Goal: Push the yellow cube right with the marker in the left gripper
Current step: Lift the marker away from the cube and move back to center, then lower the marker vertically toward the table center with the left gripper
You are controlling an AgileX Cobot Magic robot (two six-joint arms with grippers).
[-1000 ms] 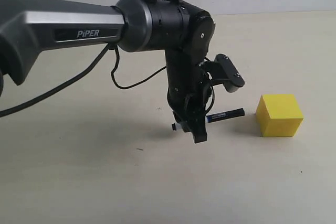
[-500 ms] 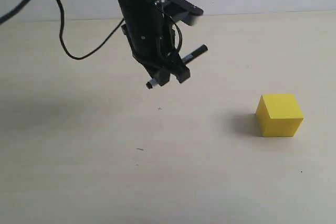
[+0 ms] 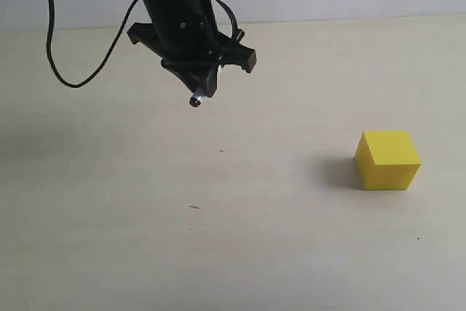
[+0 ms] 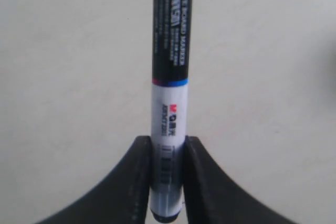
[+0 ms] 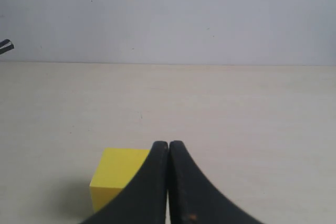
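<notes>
One marker point(image 4: 169, 77) pinched between left gripper point(image 3: 198, 84) fingers, clear of surface point(image 3: 218, 253). Target yellow cube point(image 3: 387, 159) well apart at gripper's 4 o'clock. Idle right gripper point(image 5: 168, 150) fingers pressed together. Step judged: approach. Next: lower marker at cube's 9 o'clock face, push toward 3 o'clock.

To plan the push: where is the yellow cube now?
Exterior view: the yellow cube rests on the table at right, far from the left gripper holding the marker at upper left.
</notes>
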